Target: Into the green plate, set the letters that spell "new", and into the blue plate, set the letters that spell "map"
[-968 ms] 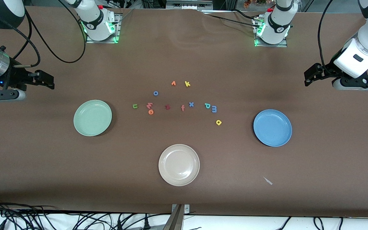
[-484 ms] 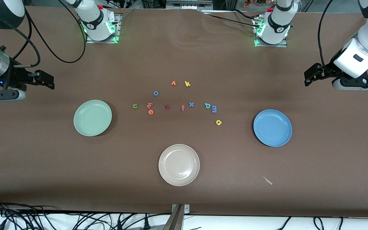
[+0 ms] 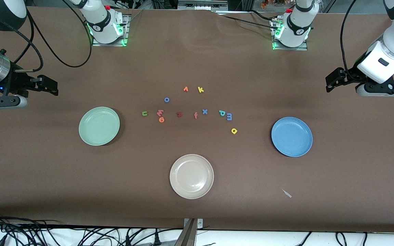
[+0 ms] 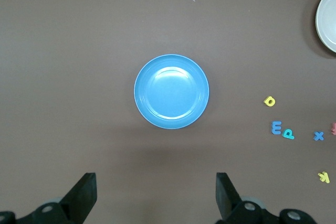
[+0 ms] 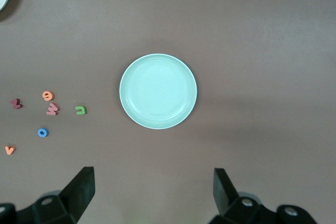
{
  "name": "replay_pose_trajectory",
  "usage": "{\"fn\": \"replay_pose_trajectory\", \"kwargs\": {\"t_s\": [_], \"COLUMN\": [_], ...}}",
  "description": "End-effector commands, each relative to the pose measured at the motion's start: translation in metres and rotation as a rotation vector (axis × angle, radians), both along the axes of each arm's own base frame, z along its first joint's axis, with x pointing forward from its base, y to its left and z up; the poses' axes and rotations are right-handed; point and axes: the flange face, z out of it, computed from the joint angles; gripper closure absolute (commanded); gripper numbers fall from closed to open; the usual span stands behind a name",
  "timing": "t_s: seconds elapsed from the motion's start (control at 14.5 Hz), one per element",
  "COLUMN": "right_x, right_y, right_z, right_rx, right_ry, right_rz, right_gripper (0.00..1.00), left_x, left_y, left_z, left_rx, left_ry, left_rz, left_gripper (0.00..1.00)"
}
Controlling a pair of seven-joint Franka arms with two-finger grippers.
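Both arms point(image 3: 386, 51) are glossy white with black joint bands. Each base point(image 3: 291, 32) glows green at its foot and carries a small red button. Black cables loop alongside. The grippers point(image 4: 155, 195) are black, with angular fingers point(image 4: 84, 195).

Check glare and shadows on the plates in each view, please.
Front view: beige plate has faint sheen, green plate casts a soft shadow. Left wrist view: blue plate shows mild glare. Right wrist view: green plate evenly lit, a broad dim shadow on the table.
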Motion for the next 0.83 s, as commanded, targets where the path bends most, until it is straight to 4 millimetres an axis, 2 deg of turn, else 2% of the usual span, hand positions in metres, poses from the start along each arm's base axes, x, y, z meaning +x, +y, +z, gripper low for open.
{"fn": "replay_pose_trajectory", "kwargs": {"t_s": [0.0, 0.21, 0.41, 0.55, 0.69, 0.76], "right_x": [0.002, 0.002, 0.002, 0.005, 0.011, 0.013], "right_y": [0.003, 0.003, 0.004, 0.004, 0.003, 0.003], "right_z": [0.005, 0.005, 0.003, -0.003, -0.018, -0.025], "right_rx": [-0.001, -0.001, 0.005, 0.005, 0.003, 0.003], "right_ry": [-0.014, -0.013, -0.011, 0.002, 0.026, 0.036], "right_rz": [-0.010, -0.008, -0.010, -0.007, 0.007, 0.007], "right_gripper": [0.00, 0.00, 0.00, 0.00, 0.00, 0.00], "left_x": [0.000, 0.001, 0.014, 0.017, 0.041, 0.050], "left_y": [0.002, -0.003, -0.014, -0.040, -0.050, -0.074], "left_z": [0.004, -0.001, -0.038, -0.054, -0.079, -0.092], "left_rx": [0.021, 0.010, 0.011, 0.018, 0.012, 0.011], "left_ry": [0.003, 0.015, 0.090, 0.113, 0.144, 0.156], "left_rz": [-0.017, -0.024, -0.045, -0.086, -0.097, -0.129], "left_gripper": [0.00, 0.00, 0.00, 0.00, 0.00, 0.00]}}
